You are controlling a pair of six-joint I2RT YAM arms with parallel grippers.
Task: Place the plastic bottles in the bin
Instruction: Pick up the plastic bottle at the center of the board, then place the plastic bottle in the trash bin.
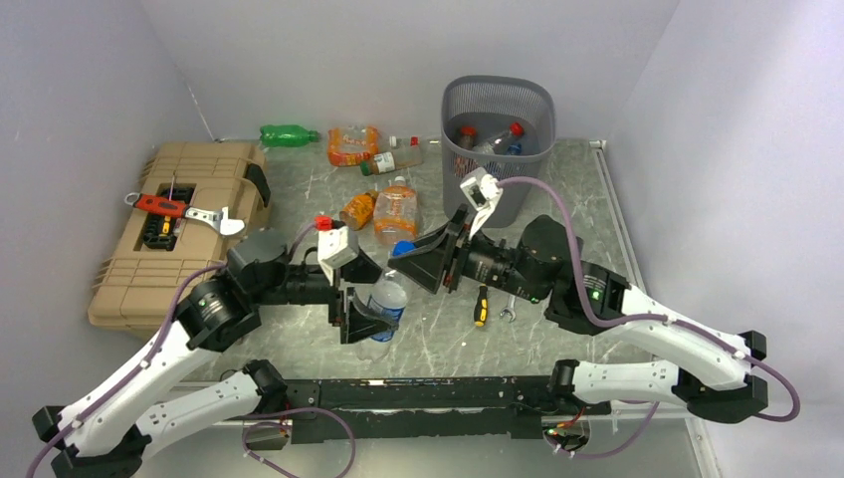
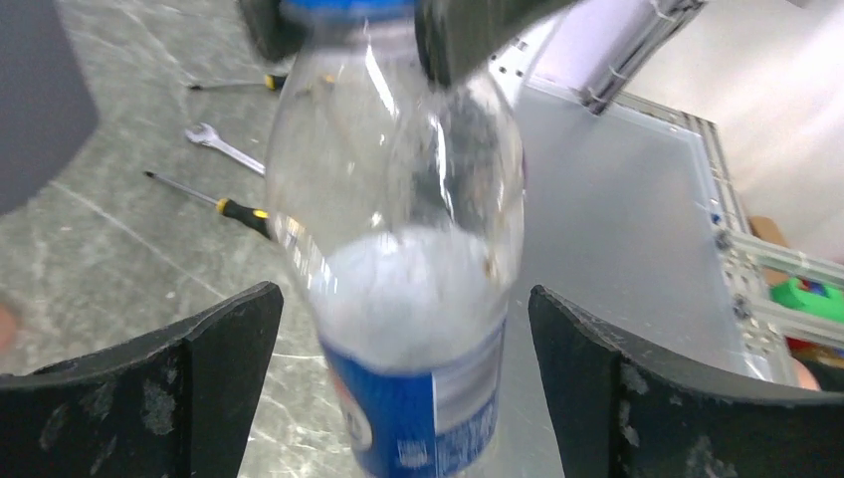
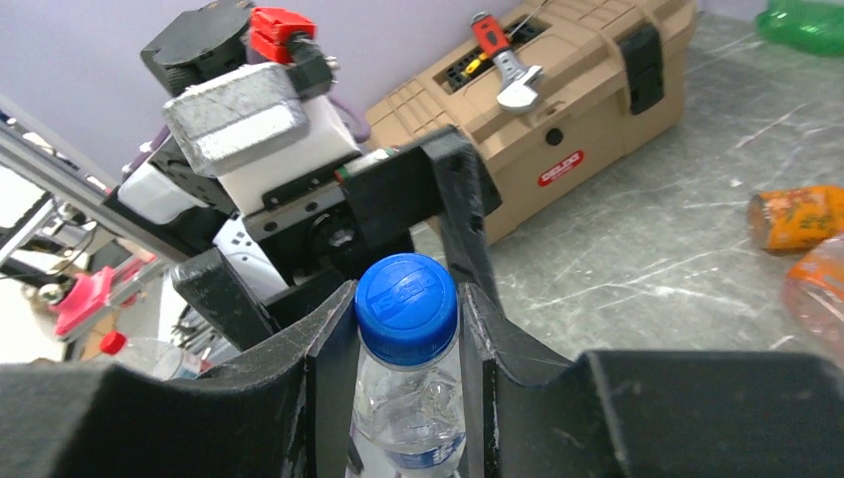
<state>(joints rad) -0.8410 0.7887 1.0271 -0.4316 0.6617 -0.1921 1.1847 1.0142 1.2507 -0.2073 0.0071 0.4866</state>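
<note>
Right gripper [image 3: 406, 324] pinching blue-capped bottle [image 1: 386, 299] at top, left gripper [image 2: 398, 299] sitting spread around it; two red-capped bottles [image 1: 466, 133] lying in bin [image 1: 518, 189]

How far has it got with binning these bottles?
A few bottles already lie in the bin. The right gripper clamps a blue-capped bottle by its neck, the open left gripper around its body. Several more wait on the table, among them a green bottle.

pale lavender flat walls [image 1: 398, 50] box in my grey marbled bench [image 1: 582, 194]; a silver metal rail [image 1: 614, 204] edges its right side; the light is soft and even.
</note>
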